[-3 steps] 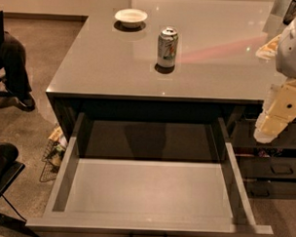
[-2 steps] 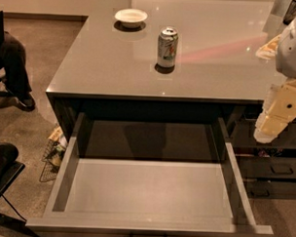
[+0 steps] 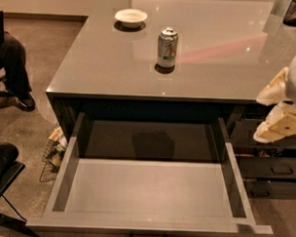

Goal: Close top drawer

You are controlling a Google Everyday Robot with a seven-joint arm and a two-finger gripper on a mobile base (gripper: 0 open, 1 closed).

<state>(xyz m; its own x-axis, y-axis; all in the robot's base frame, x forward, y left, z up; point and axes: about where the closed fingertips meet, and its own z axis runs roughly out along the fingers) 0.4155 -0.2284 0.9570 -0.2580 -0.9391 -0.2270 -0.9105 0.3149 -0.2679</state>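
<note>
The top drawer point(image 3: 150, 193) stands pulled far out under the grey counter point(image 3: 106, 65). Its pale grey inside holds nothing. Its front rim runs along the bottom edge of the view, and the small metal handle point(image 3: 148, 236) just shows below it. My gripper point(image 3: 279, 126) is a cream-coloured shape at the right edge, beside the drawer's right side rail and a little above it, not touching the drawer.
A drink can point(image 3: 167, 47) and a white bowl point(image 3: 130, 16) stand on the counter. Narrower dark drawers point(image 3: 273, 166) are at the right. A wire basket point(image 3: 54, 154) sits on the floor at the left, near a person's leg point(image 3: 13, 67) and a dark chair point(image 3: 2, 174).
</note>
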